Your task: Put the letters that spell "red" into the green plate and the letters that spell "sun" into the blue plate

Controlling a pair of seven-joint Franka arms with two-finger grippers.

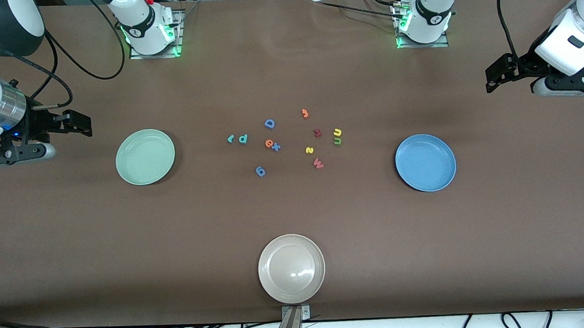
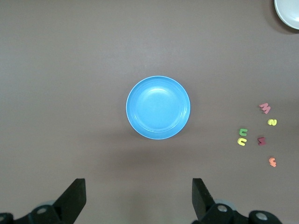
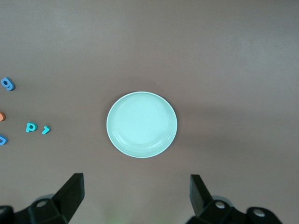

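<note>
The teal "r" [image 1: 230,139] lies mid-table, nearest the green plate [image 1: 145,157] — best reached by the right gripper [image 1: 74,124], held wide; the left gripper [image 1: 494,75] waits, equally wide and empty.

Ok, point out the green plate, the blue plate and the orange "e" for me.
green plate [image 1: 163,172]: front view, bare rim.
blue plate [image 1: 442,181]: front view, bare rim.
orange "e" [image 1: 268,144]: front view, letter's middle.
</note>
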